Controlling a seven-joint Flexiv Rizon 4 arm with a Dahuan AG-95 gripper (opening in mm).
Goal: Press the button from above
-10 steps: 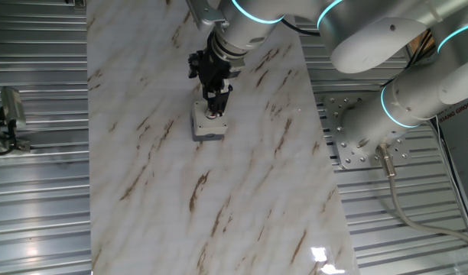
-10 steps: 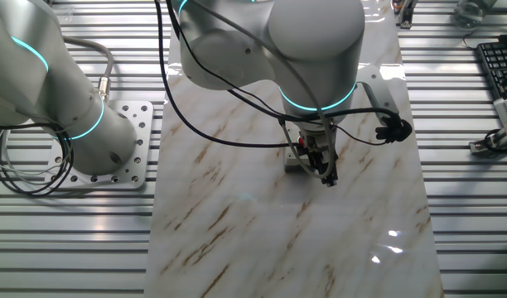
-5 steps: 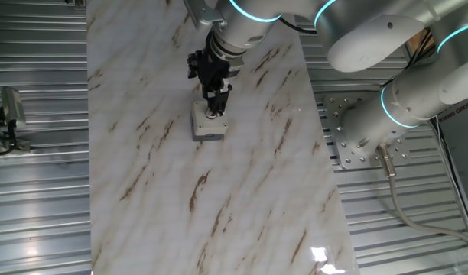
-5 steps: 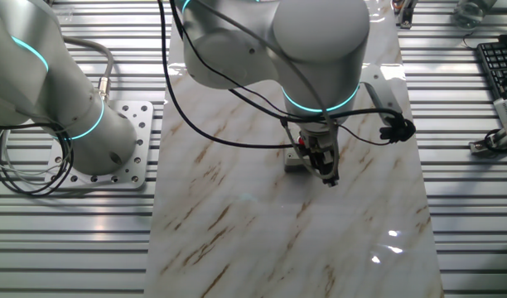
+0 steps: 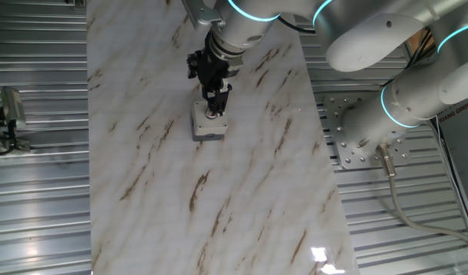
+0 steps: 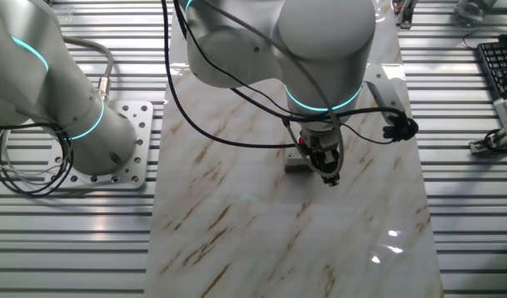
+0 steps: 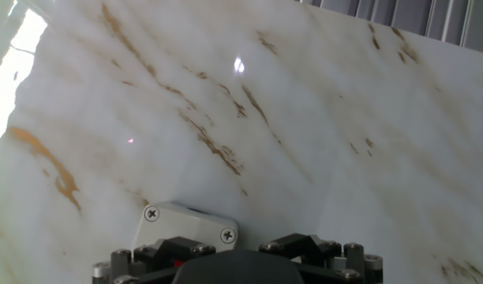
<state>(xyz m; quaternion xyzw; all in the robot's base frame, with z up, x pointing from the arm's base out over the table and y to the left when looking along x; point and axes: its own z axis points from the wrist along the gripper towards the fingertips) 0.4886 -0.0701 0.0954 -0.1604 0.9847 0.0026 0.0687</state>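
The light-grey square box (image 5: 204, 128) sits on the marble slab (image 5: 242, 191) in its far half. My gripper (image 5: 212, 111) points down with its fingertips several centimetres above the box top, where the button is; the fingers cover the button in this view. In the other fixed view the box (image 6: 295, 163) shows partly behind the gripper (image 6: 330, 174). In the hand view the box (image 7: 186, 222) lies at the bottom edge and only a red sliver of the button (image 7: 177, 263) shows under the gripper body. The hand view shows the fingers open.
The arm's large links hang over the slab's far end (image 6: 278, 50). The arm's bolted base plate (image 5: 355, 137) lies beside the slab on the ribbed metal table. A keyboard (image 6: 498, 62) and a small clamp (image 6: 490, 141) lie to one side.
The gripper stays over the box. In the other fixed view the wrist and arm have shifted very slightly to the right.
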